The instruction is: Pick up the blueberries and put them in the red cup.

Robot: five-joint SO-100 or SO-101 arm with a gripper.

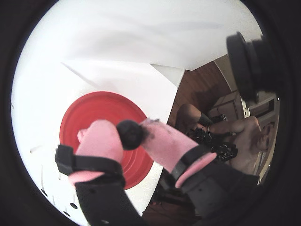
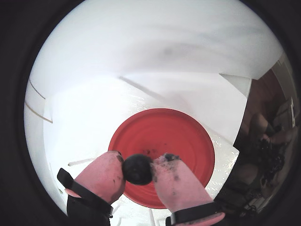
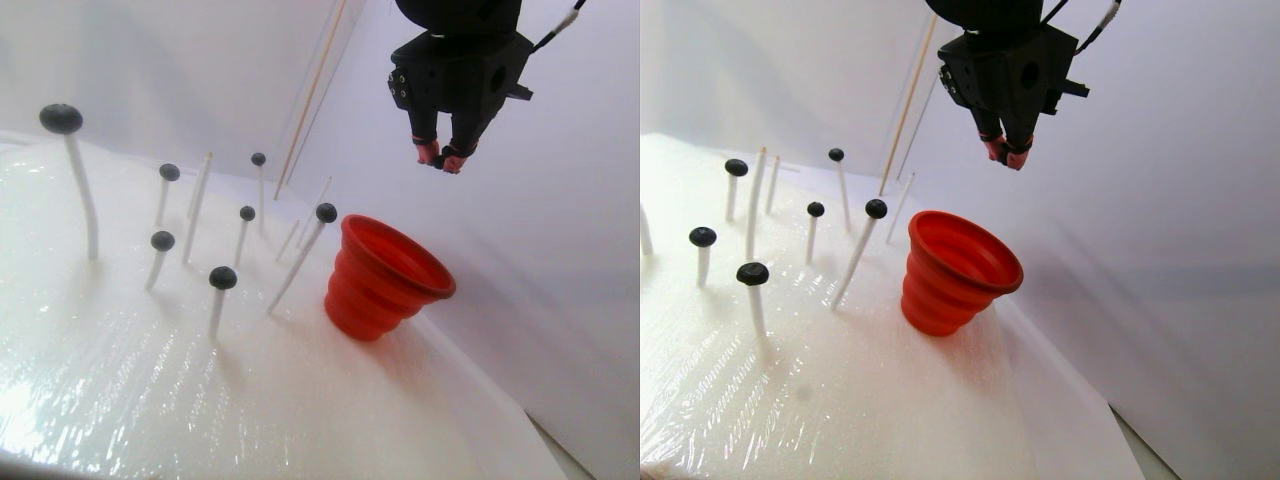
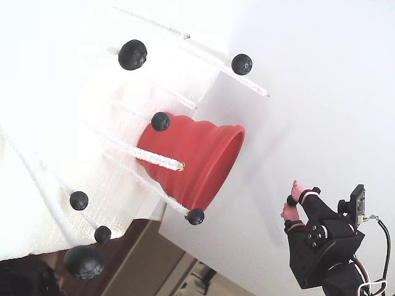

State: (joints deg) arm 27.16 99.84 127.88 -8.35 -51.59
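Pink-padded and black-framed, the claw (image 2: 138, 169) is clamped on a single dark blueberry (image 2: 137, 169), pinched between its two fingertips (image 2: 106, 172). In both wrist views the berry hangs above the open mouth of the red cup (image 2: 188, 141), though toward the cup's near edge rather than dead centre. The stereo pair view shows the claw raised well above the cup, which stands upright on a white, glossy counter (image 3: 150, 400).

Other blueberries (image 3: 222, 278) sit atop thin white sticks planted in the counter beside the cup; at least seven are visible in the stereo pair view, and a few sticks look bare. Dark smudges mark the inside of the cup in a wrist view, but whether any berries already lie in it cannot be told.

As a judgement, the task is partway through: one berry is carried and ready to be released over the cup, while most berries remain on their sticks to be picked.
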